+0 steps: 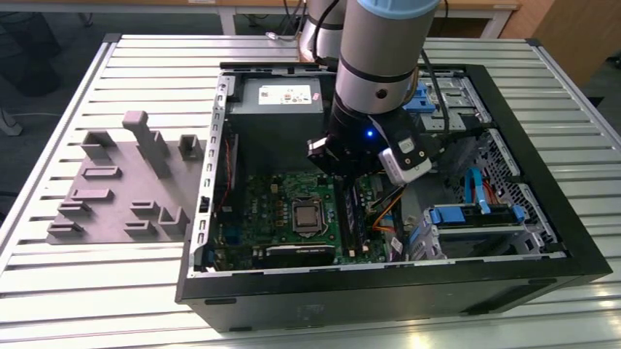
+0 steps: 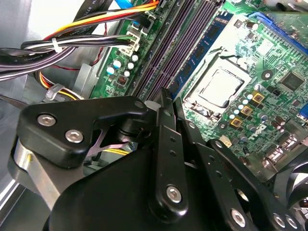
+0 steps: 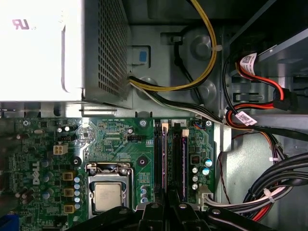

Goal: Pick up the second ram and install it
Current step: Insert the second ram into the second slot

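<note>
My gripper (image 1: 347, 174) hangs inside the open computer case, low over the black memory slots (image 1: 355, 214) to the exterior view's right of the processor socket (image 1: 308, 215). In both wrist views its black fingers (image 2: 166, 96) meet in a thin point over the slots (image 3: 168, 159), and no stick shows between them. A dark strip with chips (image 2: 208, 39) runs along the slot row nearest the socket. I cannot tell whether that strip is the second ram.
The grey fixture tray (image 1: 126, 182) lies on the slatted table at the exterior view's left of the case. The power supply (image 3: 53, 48) sits beyond the board. Bundled cables (image 3: 269, 178) and drive bays (image 1: 475, 218) crowd the case's other side.
</note>
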### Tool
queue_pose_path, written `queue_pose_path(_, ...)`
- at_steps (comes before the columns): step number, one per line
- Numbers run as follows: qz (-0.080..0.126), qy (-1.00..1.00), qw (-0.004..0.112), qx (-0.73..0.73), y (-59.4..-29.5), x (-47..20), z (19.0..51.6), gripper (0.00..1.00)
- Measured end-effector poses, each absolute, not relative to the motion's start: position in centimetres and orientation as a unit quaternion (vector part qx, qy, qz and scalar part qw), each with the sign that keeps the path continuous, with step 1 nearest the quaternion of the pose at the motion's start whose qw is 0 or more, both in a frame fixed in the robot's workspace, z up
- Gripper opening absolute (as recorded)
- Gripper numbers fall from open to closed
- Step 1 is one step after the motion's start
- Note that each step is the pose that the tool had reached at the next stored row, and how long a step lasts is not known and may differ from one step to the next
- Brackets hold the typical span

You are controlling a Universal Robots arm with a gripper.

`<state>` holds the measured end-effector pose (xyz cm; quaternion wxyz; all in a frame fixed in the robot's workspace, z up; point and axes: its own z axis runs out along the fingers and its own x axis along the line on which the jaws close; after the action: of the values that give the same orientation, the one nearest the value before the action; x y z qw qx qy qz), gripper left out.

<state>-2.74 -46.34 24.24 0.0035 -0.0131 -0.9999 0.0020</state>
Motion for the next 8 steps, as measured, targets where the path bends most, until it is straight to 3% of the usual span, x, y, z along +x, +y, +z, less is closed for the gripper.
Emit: queue_pose_path(8, -0.003, -1.0, 0.004, -0.013, -47.06, -2.74, 23.92, 0.14)
